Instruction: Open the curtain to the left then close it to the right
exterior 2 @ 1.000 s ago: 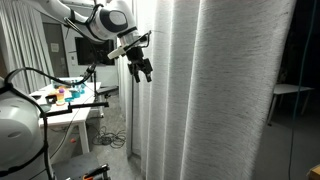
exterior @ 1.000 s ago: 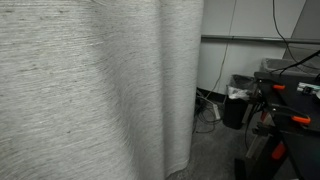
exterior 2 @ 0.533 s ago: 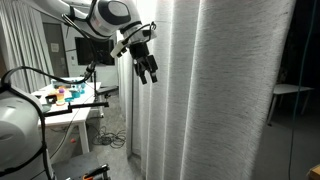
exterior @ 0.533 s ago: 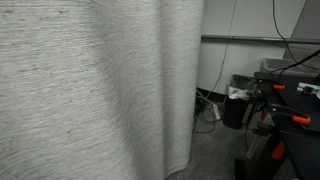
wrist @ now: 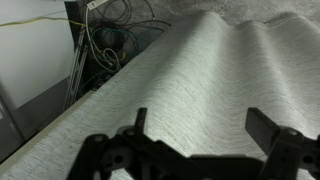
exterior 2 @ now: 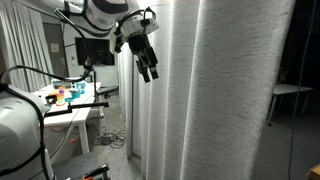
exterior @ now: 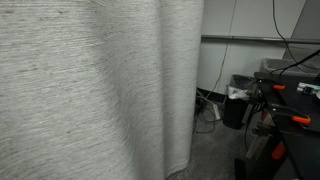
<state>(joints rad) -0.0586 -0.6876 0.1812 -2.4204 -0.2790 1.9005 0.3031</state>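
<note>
Beside the curtain's [exterior 2: 220, 90] edge, the claw [exterior 2: 149, 73] hangs with its fingers spread wide and pinching nothing; whether a fingertip brushes the fabric I cannot tell. The curtain [exterior: 90, 90] fills most of both exterior views, falling in soft upright folds. From the wrist view the curtain [wrist: 200, 70] lies close ahead of the spread claw [wrist: 196, 115], with a tangle of cables [wrist: 105, 35] beyond its edge.

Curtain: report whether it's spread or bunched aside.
Spread. The curtain hangs in broad folds across most of an exterior view; the end effector is open, not gripping it.
</note>
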